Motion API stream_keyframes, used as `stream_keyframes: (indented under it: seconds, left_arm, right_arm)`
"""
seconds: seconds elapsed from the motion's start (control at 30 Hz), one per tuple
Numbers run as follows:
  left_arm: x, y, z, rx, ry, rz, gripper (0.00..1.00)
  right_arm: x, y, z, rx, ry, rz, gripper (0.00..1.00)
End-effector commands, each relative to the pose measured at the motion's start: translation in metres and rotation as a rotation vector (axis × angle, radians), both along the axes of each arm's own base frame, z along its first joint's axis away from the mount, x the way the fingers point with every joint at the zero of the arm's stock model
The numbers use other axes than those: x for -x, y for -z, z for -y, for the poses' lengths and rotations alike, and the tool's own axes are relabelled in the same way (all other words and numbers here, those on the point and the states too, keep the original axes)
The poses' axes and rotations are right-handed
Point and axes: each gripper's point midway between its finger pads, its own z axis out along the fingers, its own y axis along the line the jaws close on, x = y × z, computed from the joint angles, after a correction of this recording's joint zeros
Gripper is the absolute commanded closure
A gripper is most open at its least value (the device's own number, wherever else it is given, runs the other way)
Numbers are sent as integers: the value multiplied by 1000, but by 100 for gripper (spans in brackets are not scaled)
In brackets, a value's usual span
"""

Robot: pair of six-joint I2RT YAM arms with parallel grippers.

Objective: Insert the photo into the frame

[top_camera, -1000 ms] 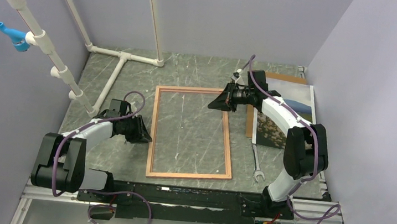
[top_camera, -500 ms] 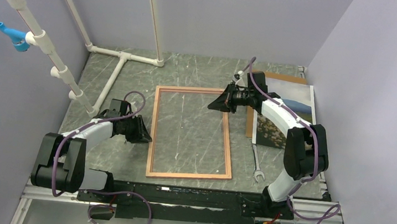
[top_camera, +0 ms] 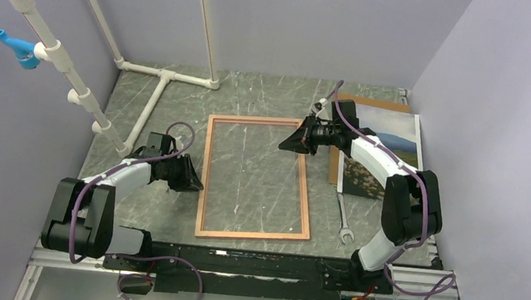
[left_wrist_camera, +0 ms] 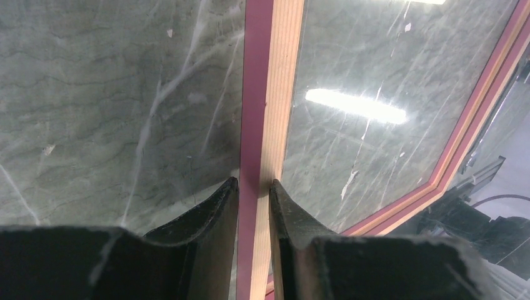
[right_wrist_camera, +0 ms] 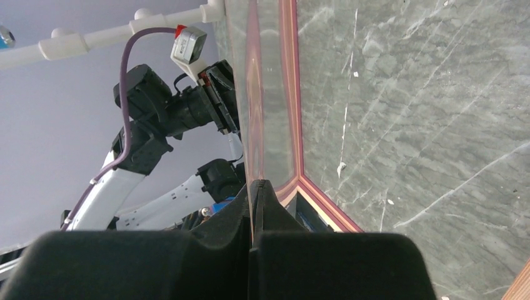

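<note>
Currently the frame point(top_camera: 251, 234), a thin rectangle of pinkish light wood, lies flat mid-tabletop point(top_camera: 253, 93) on green marbled stone. Left hand point(left_wrist_camera: 254, 186) straddles its left rail; that wrist view alone shows the maroon side face and glossy pane. Right hand point(right_wrist_camera: 253, 186) clenched, tips well above the frame's opening. Photo point(top_camera: 391, 144), a landscape print, lies to the right on a brown board point(top_camera: 379, 103).

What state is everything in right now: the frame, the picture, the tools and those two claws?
frame: flat on the table, no photo in it.
photo: face up on the brown board, right of the frame.
left claw: part open around the frame's left rail.
right claw: shut, well above the frame's opening.
wrench: lying flat by the frame's near right corner.
</note>
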Motion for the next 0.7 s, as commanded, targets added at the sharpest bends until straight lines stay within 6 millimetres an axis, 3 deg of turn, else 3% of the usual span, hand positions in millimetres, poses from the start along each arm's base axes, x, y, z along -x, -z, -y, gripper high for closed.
stream_keyframes:
  seconds: [0.0,0.37,0.67]
  left_arm:
    - [-1,7,-9,-72,6,3,71]
    - [1,8,-8,-73,9,-1,72]
    - [1,9,-8,-75,11,-3,72]
  right_arm:
    - [5,-19,0,-14,-5,55,100]
    - [14,-13,2,-6,-22,39,100]
    - [17,-28,-3,-38,-33,49,100]
